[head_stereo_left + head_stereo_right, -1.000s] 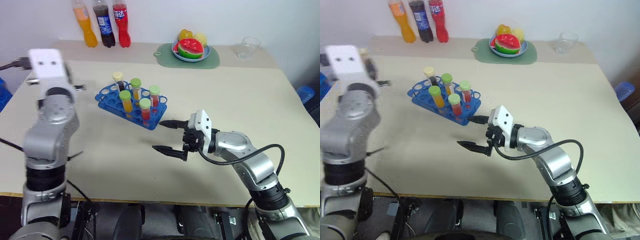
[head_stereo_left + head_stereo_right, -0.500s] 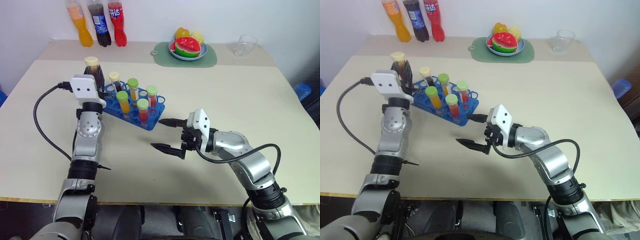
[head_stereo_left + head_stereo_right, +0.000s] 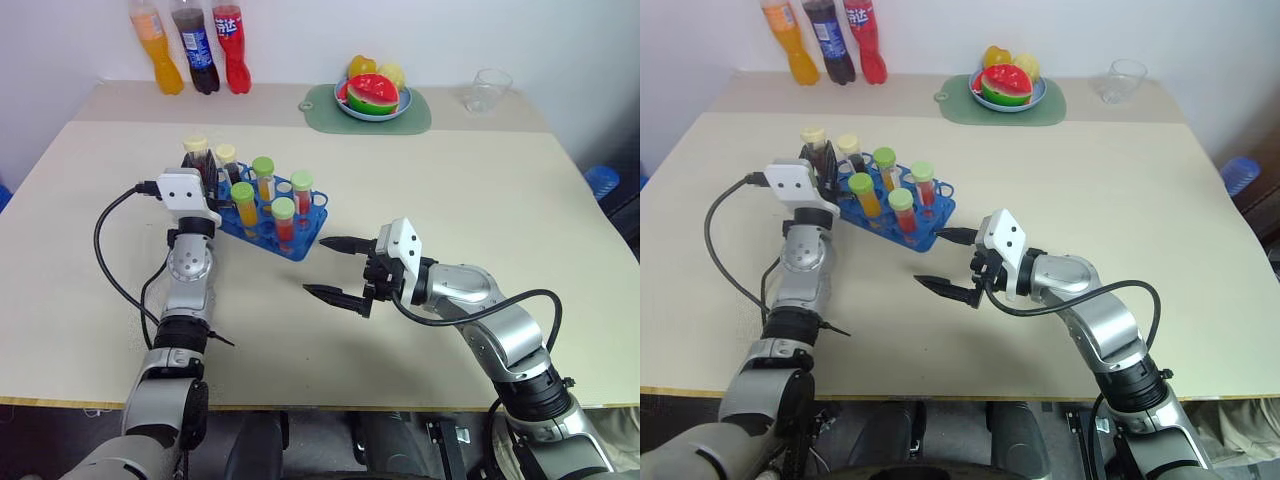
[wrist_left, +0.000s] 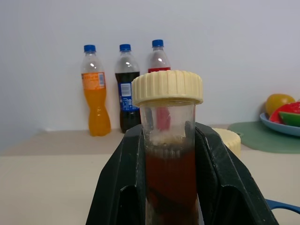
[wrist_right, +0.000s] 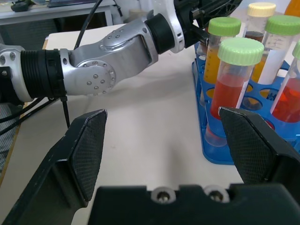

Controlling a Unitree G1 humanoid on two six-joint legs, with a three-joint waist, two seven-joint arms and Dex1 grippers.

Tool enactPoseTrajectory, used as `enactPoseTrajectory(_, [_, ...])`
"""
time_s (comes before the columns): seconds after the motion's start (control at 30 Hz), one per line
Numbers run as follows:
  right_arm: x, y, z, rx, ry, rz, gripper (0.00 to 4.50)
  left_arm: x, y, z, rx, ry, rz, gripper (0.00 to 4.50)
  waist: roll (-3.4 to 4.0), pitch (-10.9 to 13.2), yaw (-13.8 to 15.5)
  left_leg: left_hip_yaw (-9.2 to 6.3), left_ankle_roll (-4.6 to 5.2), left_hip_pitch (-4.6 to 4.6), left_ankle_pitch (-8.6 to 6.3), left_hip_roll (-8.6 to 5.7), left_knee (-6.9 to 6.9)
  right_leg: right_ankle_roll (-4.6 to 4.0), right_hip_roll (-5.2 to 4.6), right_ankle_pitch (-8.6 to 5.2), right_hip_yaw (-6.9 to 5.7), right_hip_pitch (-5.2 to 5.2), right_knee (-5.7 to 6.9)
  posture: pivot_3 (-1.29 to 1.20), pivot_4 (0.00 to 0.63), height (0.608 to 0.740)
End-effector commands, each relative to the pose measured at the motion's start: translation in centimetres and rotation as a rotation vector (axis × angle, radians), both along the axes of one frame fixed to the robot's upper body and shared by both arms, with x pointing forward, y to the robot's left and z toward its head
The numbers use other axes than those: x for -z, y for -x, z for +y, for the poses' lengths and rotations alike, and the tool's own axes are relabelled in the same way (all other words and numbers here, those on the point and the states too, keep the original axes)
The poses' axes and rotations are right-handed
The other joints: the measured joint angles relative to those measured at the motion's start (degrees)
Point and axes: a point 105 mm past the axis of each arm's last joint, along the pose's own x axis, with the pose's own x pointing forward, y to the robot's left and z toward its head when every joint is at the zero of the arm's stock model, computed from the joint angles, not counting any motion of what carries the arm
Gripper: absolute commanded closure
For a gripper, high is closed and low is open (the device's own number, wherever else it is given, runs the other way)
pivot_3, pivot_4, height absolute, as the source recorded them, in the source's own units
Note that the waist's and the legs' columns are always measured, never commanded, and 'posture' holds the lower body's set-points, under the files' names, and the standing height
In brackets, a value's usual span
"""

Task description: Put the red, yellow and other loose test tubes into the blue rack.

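Our left gripper (image 3: pixel 200 165) clamps the brown tube (image 4: pixel 169 154) upright, ready to seat it in the rack (image 3: pixel 262 222) just beside it. Our right gripper (image 3: pixel 337 270) waits wide beside the rack, empty.

Both arms are silver-grey metal with black ribbed joint bands. Each wrist carries a white camera block, and a black cable loops along each forearm. The left gripper (image 3: pixel 205 172) and right gripper (image 3: pixel 338 269) have black tapered fingers; two small screws sit in the right gripper's base.
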Motion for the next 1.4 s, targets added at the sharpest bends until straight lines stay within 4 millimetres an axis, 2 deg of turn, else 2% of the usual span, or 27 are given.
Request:
enactPoseTrajectory(0.03, [-1.3,0.5,0.2,-0.018,-0.027,-0.052,0.28,-0.2,0.0,0.3,-0.004,0.020,-0.027,3.71,0.00,0.00,-0.06,0.00,0.00,0.00,0.00,0.00,0.00,0.00,0.00,0.00,0.00,0.00,0.00,0.00,0.150,0.734])
enactPoseTrajectory(0.23, [-1.2,0.5,0.2,-0.017,-0.027,-0.050,0.28,0.1,-0.2,0.0,0.006,0.019,-0.019,3.71,0.00,0.00,0.05,0.00,0.00,0.00,0.00,0.00,0.00,0.00,0.00,0.00,0.00,0.01,0.00,0.00,0.150,0.734])
enactPoseTrajectory(0.47, [-1.3,0.7,0.2,-0.016,-0.045,-0.042,0.28,0.7,1.3,0.7,-0.035,0.014,-0.065,3.71,0.01,-0.01,-0.16,0.00,0.00,0.01,0.00,0.01,-0.01,0.00,0.00,0.00,0.00,0.01,0.00,0.00,0.150,0.734])
enactPoseTrajectory(0.77, [-1.0,1.0,0.3,-0.031,-0.058,0.002,0.28,1.6,1.7,1.0,-0.037,0.025,-0.049,3.71,0.01,-0.01,-0.13,0.00,0.00,0.01,0.00,0.01,-0.01,0.00,0.00,0.00,0.00,0.01,0.00,0.00,0.150,0.734])
enactPoseTrajectory(0.83, [-1.0,1.0,0.3,-0.031,-0.060,0.007,0.28,1.8,1.7,1.1,-0.033,0.036,-0.044,2.66,0.01,-0.01,-0.14,0.00,0.00,0.02,0.00,0.01,-0.01,0.00,0.00,0.00,0.00,0.01,0.00,0.00,0.150,0.734])
enactPoseTrajectory(1.0, [-0.9,1.1,0.3,-0.030,-0.063,0.010,0.28,1.1,2.1,1.5,-0.041,0.067,-0.067,0.43,0.01,-0.01,0.00,0.00,0.00,0.01,0.00,0.01,0.00,0.00,0.00,0.00,0.00,0.01,0.01,0.00,0.150,0.734])
enactPoseTrajectory(1.13, [-1.1,1.1,0.0,-0.019,-0.068,-0.003,0.28,-2.3,3.8,2.6,-0.043,0.138,-0.175,0.43,0.01,-0.01,0.00,-0.02,0.01,-0.01,-0.01,0.02,0.00,0.00,-0.01,0.00,0.00,0.01,0.00,0.00,0.150,0.734])
enactPoseTrajectory(1.23, [-1.4,0.8,-0.7,-0.004,-0.062,-0.022,0.28,-5.9,6.0,4.3,-0.015,0.164,-0.217,0.43,0.01,-0.01,-0.17,-0.03,0.01,-0.02,-0.01,0.05,0.00,0.00,-0.01,0.00,0.00,0.00,0.01,0.00,0.150,0.734])
enactPoseTrajectory(1.33, [-1.9,0.3,-1.9,0.020,-0.055,-0.032,0.28,-6.9,7.5,5.3,0.039,0.150,-0.140,0.43,0.07,-0.04,-0.34,-0.02,0.01,0.02,-0.01,0.09,0.00,0.00,0.00,0.00,0.01,-0.02,0.10,0.00,0.150,0.734])
enactPoseTrajectory(1.4, [-2.3,-0.6,-3.7,0.077,-0.028,-0.037,0.28,-6.2,9.1,7.1,0.073,0.022,0.023,0.43,0.09,-0.05,-0.37,-0.01,0.01,0.06,-0.01,0.09,0.00,0.00,0.00,0.00,0.01,0.00,0.11,0.00,0.150,0.734])
